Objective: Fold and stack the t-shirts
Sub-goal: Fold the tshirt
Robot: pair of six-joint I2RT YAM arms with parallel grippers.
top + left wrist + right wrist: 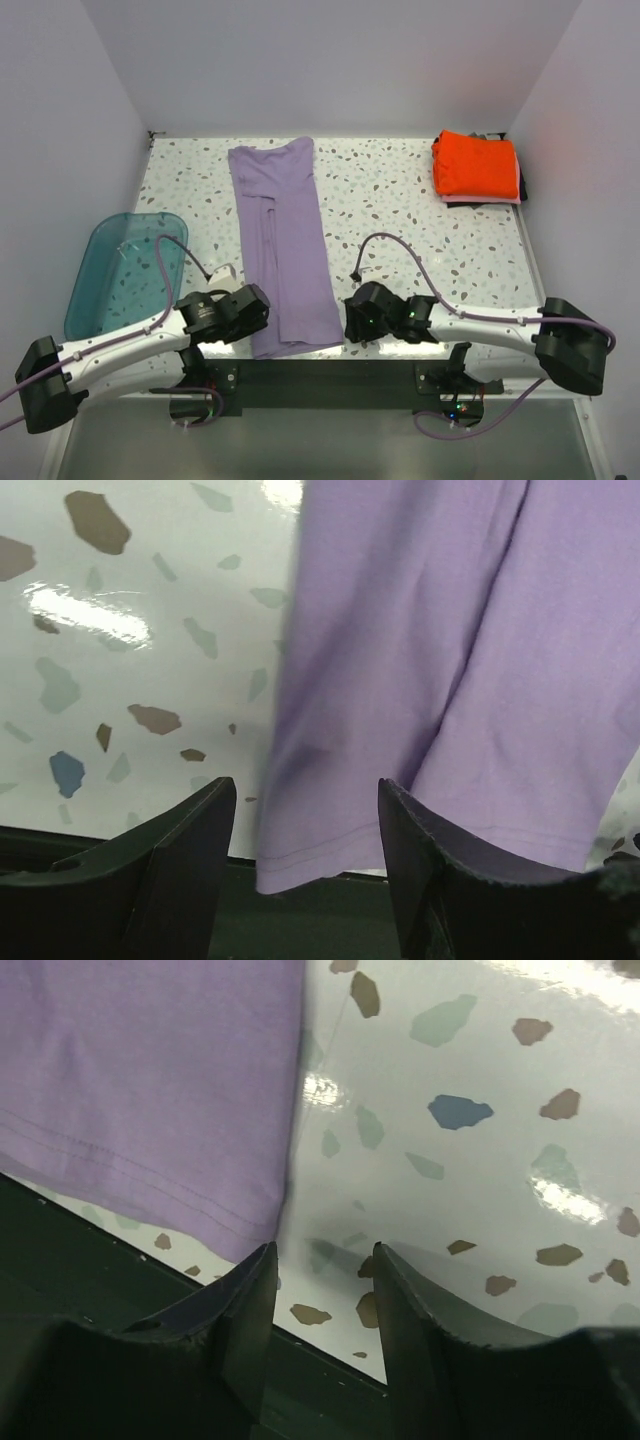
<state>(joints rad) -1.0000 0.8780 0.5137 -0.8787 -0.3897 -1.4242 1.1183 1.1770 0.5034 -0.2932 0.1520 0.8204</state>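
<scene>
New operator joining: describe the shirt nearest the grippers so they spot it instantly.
On the speckled table, look right of the teal tub. The lavender t-shirt lies there as one long strip reaching the near edge. Unlike the folded orange-red shirt in the far right corner, it is pale purple.

No legible text or markings anywhere

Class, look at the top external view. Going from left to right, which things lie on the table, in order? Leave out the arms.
teal tub → lavender t-shirt, laid out in a long strip → folded orange t-shirt at the far right corner
</scene>
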